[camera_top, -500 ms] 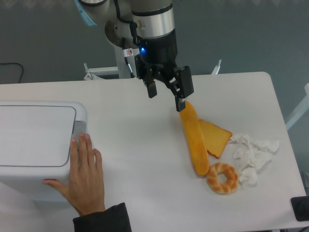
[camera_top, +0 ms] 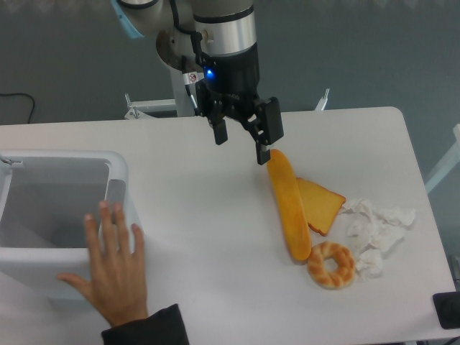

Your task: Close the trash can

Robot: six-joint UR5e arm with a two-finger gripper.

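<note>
The trash can is a boxy white bin at the left edge of the table, and it stands open so I see down into its hollow inside. Its lid does not show flat on top. My gripper hangs above the table's middle, well to the right of the bin, open with nothing between its fingers. One fingertip is just above the end of a long bread roll.
A person's hand rests on the bin's near right corner. A long bread roll, a slice of toast, a doughnut and crumpled white tissue lie at the right.
The bin's top was shut flat and now stands open, showing the inside. The hand slid down and left a little. My gripper hardly moved.
</note>
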